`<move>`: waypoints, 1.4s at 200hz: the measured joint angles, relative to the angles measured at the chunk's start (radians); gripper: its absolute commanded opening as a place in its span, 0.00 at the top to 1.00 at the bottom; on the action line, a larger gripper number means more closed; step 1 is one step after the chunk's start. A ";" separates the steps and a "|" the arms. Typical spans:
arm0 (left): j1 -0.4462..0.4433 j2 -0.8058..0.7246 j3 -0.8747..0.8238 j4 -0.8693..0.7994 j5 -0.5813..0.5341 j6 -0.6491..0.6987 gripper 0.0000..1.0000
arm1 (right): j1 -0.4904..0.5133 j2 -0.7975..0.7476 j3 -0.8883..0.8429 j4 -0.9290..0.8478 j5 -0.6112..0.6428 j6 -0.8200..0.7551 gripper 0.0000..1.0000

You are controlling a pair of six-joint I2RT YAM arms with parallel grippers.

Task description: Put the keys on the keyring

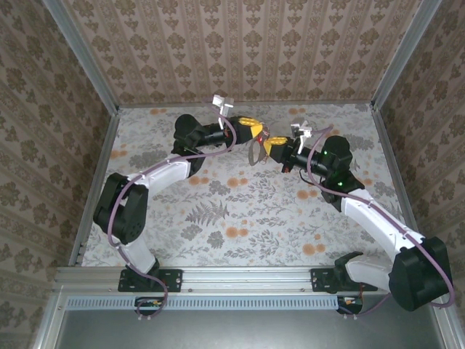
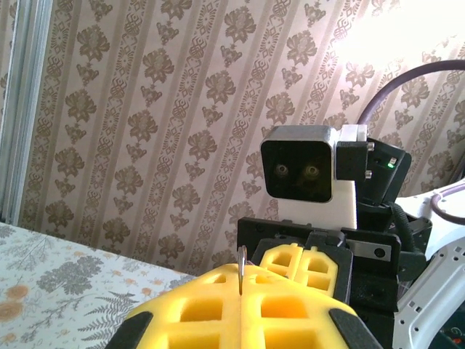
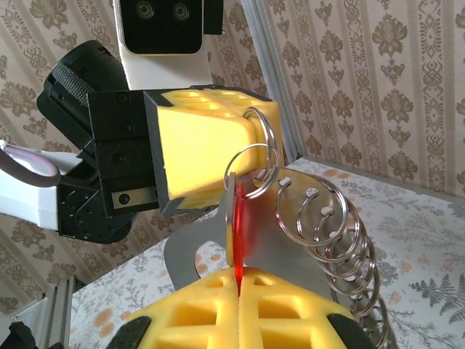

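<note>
The table has a pale leaf-and-flower cover and patterned walls on three sides. The left arm and right arm reach in from their bases and meet nose to nose above the far middle of the table.

The left gripper has its yellow fingers pressed together. A thin sliver of metal stands edge-on out of the seam between them. The right gripper faces it just beside. Its fingers are also closed, pinching the red end of the key, which stands upright out of the seam.

The keyring hangs in the air between the two grippers, clear of the table. In the right wrist view it is a flat grey metal piece with a row of wire rings curving down its right side. Its top ring sits at the tip of the left fingers, which hold it. The key's upper end reaches the lower part of that ring and lies against the grey plate; whether it passes through the ring I cannot tell.

From above, the keyring shows as a small grey loop below the fingertips.
</note>
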 measured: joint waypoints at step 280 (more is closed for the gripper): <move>-0.006 0.041 0.000 0.044 -0.003 -0.050 1.00 | 0.000 0.023 -0.012 0.030 0.000 0.024 1.00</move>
